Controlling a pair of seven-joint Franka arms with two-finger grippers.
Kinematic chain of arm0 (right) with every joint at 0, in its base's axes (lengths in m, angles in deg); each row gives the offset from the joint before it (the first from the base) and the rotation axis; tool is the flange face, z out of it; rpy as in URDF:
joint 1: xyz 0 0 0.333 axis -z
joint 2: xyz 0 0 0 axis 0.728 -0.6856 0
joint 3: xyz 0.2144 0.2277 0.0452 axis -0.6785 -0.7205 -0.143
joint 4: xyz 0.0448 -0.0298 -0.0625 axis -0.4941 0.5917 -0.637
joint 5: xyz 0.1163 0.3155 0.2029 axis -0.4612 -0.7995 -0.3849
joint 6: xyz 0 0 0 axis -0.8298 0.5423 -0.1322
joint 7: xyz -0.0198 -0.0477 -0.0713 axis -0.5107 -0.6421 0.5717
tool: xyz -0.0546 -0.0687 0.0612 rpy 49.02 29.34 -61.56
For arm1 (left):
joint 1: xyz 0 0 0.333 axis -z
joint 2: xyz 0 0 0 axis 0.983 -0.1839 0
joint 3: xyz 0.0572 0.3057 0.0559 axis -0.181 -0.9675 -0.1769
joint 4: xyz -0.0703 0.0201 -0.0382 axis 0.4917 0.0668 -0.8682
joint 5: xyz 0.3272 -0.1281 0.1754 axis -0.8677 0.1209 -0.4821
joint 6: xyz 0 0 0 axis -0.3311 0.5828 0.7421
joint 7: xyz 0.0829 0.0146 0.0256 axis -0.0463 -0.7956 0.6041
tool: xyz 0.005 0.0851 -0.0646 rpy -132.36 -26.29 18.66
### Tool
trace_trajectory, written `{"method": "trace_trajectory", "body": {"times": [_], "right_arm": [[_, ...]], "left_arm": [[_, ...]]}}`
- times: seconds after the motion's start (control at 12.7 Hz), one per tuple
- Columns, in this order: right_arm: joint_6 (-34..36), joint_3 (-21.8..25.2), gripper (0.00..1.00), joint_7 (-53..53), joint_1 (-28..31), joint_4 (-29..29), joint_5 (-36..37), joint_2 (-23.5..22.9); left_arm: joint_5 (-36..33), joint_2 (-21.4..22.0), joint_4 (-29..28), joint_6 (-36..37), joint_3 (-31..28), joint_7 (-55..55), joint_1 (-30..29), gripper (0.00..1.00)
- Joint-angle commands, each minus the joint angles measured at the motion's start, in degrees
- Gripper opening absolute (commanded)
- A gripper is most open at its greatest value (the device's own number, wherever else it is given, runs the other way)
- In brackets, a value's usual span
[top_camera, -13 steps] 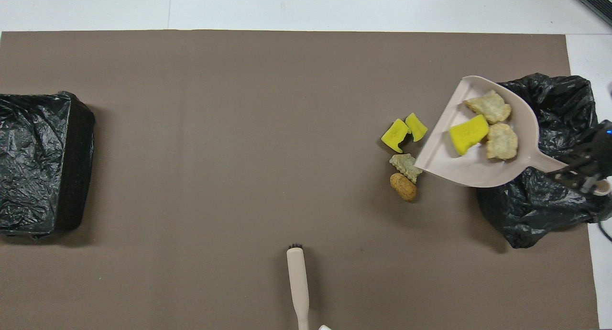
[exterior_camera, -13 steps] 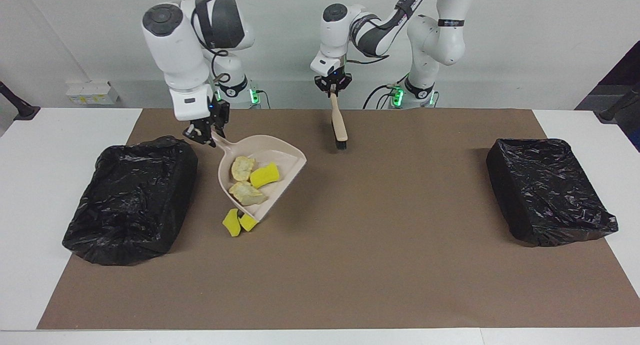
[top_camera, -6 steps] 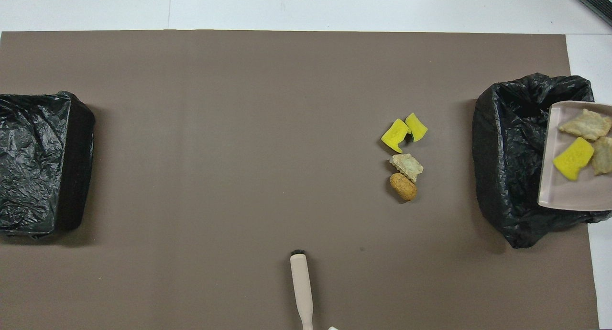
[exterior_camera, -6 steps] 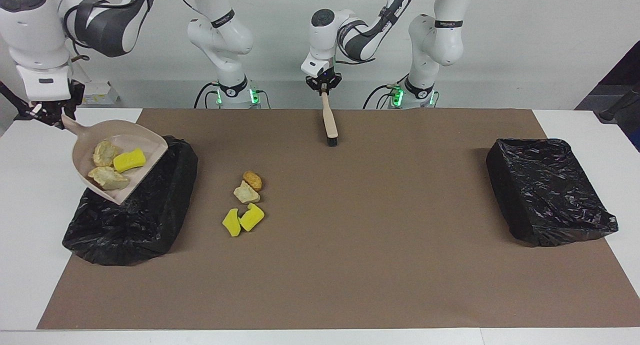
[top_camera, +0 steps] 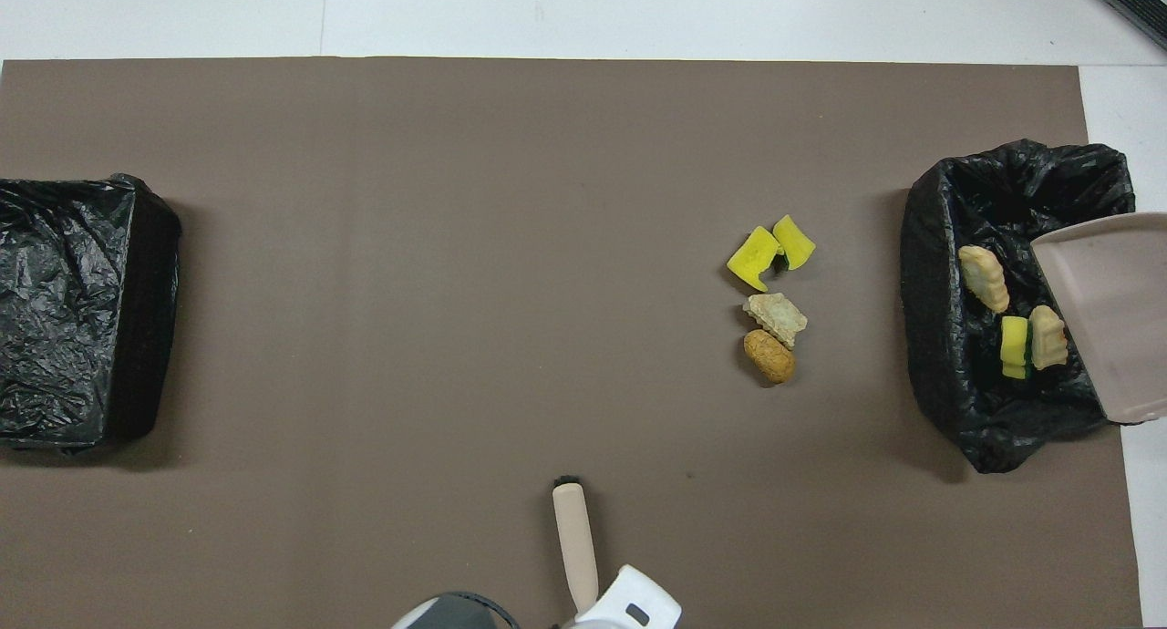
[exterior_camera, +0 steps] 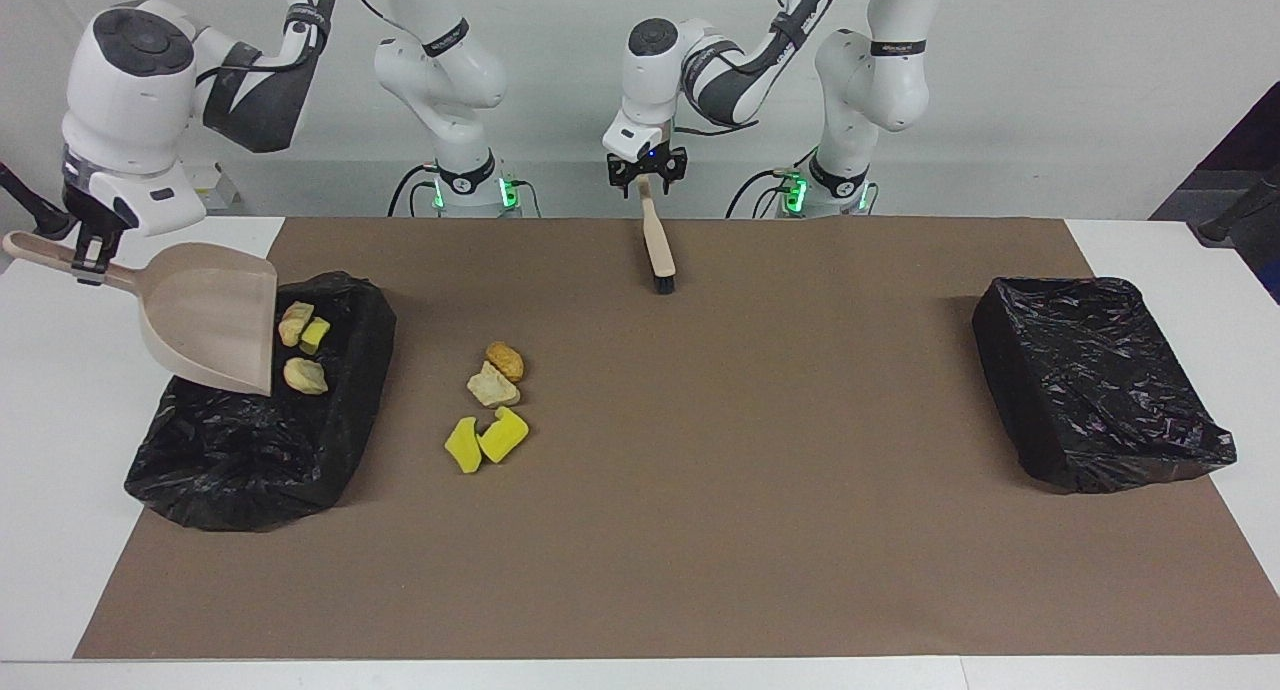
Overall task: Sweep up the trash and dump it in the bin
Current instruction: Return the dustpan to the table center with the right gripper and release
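Note:
My right gripper (exterior_camera: 88, 253) is shut on the handle of the beige dustpan (exterior_camera: 215, 320), which hangs tipped mouth-down over the black-lined bin (exterior_camera: 250, 450) at the right arm's end. Three pieces of trash (exterior_camera: 305, 375) lie inside that bin (top_camera: 939, 355), beside the dustpan (top_camera: 1108, 310). Several more pieces lie on the brown mat: two yellow (exterior_camera: 462, 444), one beige (exterior_camera: 492, 385) and one orange-brown (exterior_camera: 505, 360). My left gripper (exterior_camera: 646, 173) stands open around the top of the brush (exterior_camera: 657, 245), whose bristles rest on the mat near the robots.
A second black-lined bin (exterior_camera: 1100, 380) sits at the left arm's end of the mat (top_camera: 73, 310). The brown mat (exterior_camera: 700, 490) covers most of the white table.
The right arm has tipped the dustpan over, and its three pieces have dropped into the bin. The left gripper's fingers have spread apart at the brush handle.

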Motion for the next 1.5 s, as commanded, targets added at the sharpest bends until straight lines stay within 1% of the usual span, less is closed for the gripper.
{"method": "trace_trajectory", "body": {"times": [0.0,0.08,0.16,0.24,0.32,0.47,0.63,0.79,0.95,1.11,1.19,1.26,1.34,1.42], "right_arm": [[-0.10,-0.20,0.00,-1.40,-1.41,-0.30,5.46,0.64],[0.78,-0.12,0.00,-1.05,-1.50,-0.92,5.56,1.51],[3.66,-0.29,0.00,-0.18,-1.50,-2.14,4.78,2.74],[6.91,-0.38,0.00,3.40,-1.50,-3.63,3.99,3.62],[10.16,-0.47,0.00,8.74,-1.59,-4.26,2.68,4.59],[15.17,-2.65,0.00,20.25,-2.29,-4.26,-3.37,6.35],[19.31,-5.11,0.00,34.29,-4.48,-4.18,-8.20,6.79],[20.56,-6.17,0.00,48.10,-6.85,-4.09,-16.19,6.79],[20.74,-6.35,0.00,64.86,-12.28,-3.65,-20.87,5.48],[19.87,-6.62,0.00,83.15,-17.99,-4.00,-26.14,2.06],[18.64,-6.62,0.00,91.24,-20.55,-4.26,-28.60,-0.13],[16.11,-6.53,0.00,98.89,-21.27,-4.35,-32.80,-2.15],[13.73,-6.62,0.00,105.84,-22.67,-4.35,-35.02,-3.83],[11.97,-6.62,0.00,112.26,-26.51,-4.44,-35.74,-6.71]], "left_arm": [[-5.94,0.35,7.55,8.61,0.28,-11.12,-9.59,1.00],[-7.53,0.27,10.02,9.59,0.28,-16.30,-13.98,1.00],[-7.72,0.44,12.83,9.77,0.28,-23.23,-18.98,1.00],[-7.73,0.01,15.55,10.12,0.28,-28.69,-22.95,1.00],[-7.81,-0.35,18.19,10.47,0.19,-33.45,-26.12,1.00],[-7.99,-0.70,23.20,12.22,0.28,-45.47,-33.67,1.00],[-8.08,-0.70,28.64,17.04,0.28,-55.25,-40.00,1.00],[-8.17,-0.61,33.40,21.97,0.19,-57.74,-44.94,1.00],[-8.78,-0.53,37.88,25.84,0.19,-58.62,-49.33,1.00],[-9.04,-0.70,41.23,29.80,0.01,-65.97,-53.02,1.00],[-8.96,-0.96,42.98,31.03,0.10,-68.71,-54.96,1.00],[-8.87,-2.18,45.00,32.87,0.10,-70.39,-56.28,1.00],[-8.87,-3.07,47.37,35.33,0.01,-70.84,-56.64,1.00],[-9.30,-4.38,49.92,37.18,0.01,-70.93,-56.73,1.00]]}}
